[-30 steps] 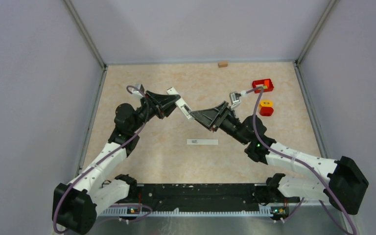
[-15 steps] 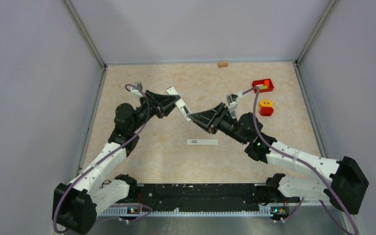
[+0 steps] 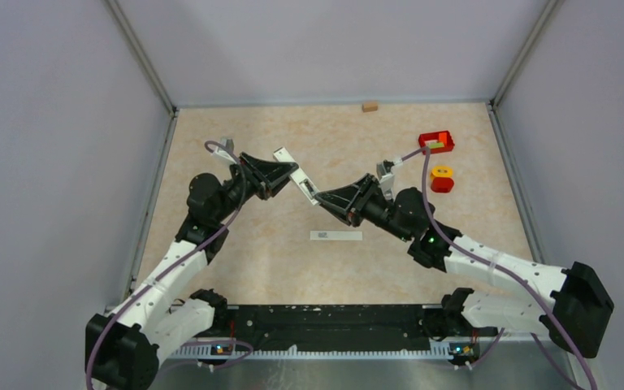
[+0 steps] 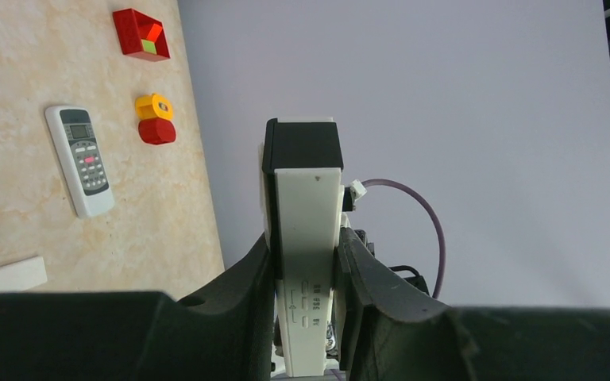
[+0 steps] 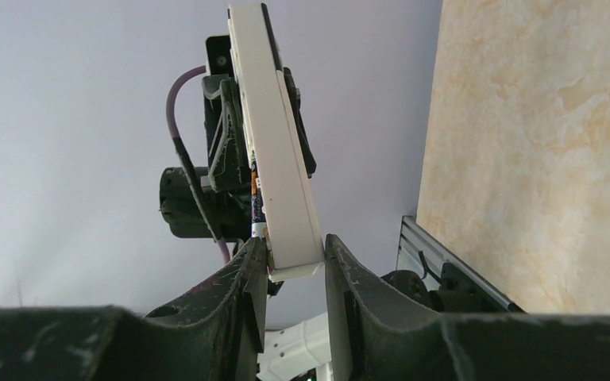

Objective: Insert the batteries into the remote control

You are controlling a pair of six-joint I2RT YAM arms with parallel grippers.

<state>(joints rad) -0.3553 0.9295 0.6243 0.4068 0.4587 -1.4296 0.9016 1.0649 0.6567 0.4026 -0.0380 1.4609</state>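
Observation:
My left gripper (image 3: pixel 291 173) (image 4: pixel 306 248) is shut on a white remote control (image 3: pixel 288 160) (image 4: pixel 308 202) with a black end, held tilted above the table with its back towards the left wrist camera. My right gripper (image 3: pixel 322 197) (image 5: pixel 295 250) has come in from the right, and both its fingers press the remote control's (image 5: pixel 274 143) lower end. In the right wrist view a battery (image 5: pixel 253 189) with orange and dark blue shows along the remote's edge. Any other batteries are out of view.
A second white handset (image 4: pixel 79 159) with a dark screen and grey buttons lies on the table, hidden under my right arm in the top view. A plain white bar (image 3: pixel 335 236) lies mid-table. A red box (image 3: pixel 436 142), a yellow-and-red block (image 3: pixel 441 179) and a small wooden block (image 3: pixel 369 106) are at the back right.
My right gripper has moved down onto the remote control's lower end and its jaws have narrowed around it. The left gripper has kept its hold and shifted slightly.

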